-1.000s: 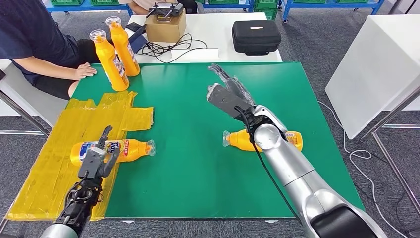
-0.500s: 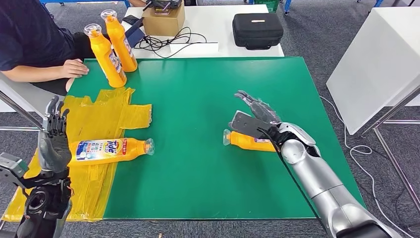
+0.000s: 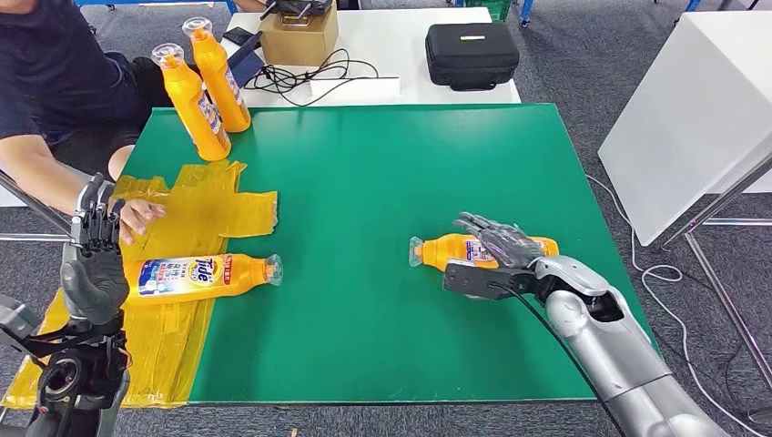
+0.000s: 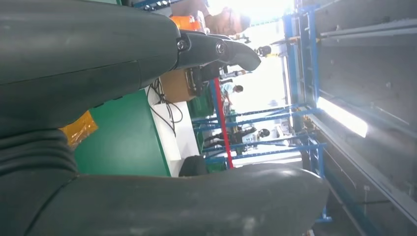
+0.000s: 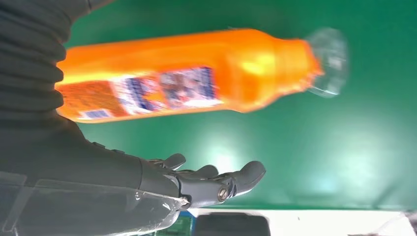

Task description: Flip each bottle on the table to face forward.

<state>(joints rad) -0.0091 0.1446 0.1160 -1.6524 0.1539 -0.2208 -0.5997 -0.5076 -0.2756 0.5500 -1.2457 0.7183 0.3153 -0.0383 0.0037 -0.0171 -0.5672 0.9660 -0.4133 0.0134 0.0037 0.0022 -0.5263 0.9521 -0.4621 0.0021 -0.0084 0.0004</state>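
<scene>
Right robot hand (image 3: pixel 496 244) spread open over orange bottle (image 3: pixel 473 252) lying near right edge of table (image 3: pixel 382 173), not yet gripping. Could roll away if nudged off-centre. Left robot hand (image 3: pixel 91 264) raised, empty, beside second bottle (image 3: pixel 196 276) near left edge.

Two orange bottles (image 3: pixel 202 277) (image 3: pixel 455 250) lying flat, two (image 3: pixel 191 105) (image 3: pixel 218 76) upright

Two lying bottles (image 3: pixel 202 275) (image 3: pixel 455 251) on the table (image 3: pixel 364 173), two standing bottles (image 3: pixel 202 84) behind.
</scene>
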